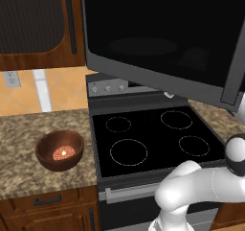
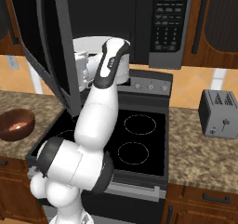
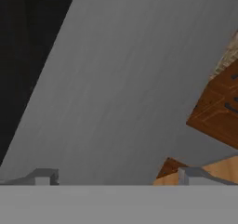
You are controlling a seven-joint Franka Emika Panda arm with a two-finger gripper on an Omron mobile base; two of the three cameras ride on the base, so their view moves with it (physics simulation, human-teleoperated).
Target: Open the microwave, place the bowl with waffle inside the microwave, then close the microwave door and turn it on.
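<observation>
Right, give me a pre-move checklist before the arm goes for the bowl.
1. Microwave door swung open: ok.
2. Bowl upright on the counter left of the stove: ok.
3. Waffle lying in the bowl: ok.
4. Tool open and holding nothing: ok.
5. Tool backed away from the door: not ok, its grey face sits close in the hand view.
6. White plate inside the microwave unobstructed: cannot tell, the arm covers it.

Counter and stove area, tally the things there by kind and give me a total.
Bowl: 1
Waffle: 1
Toaster: 1
Microwave: 1
Stove: 1
Total: 5
</observation>
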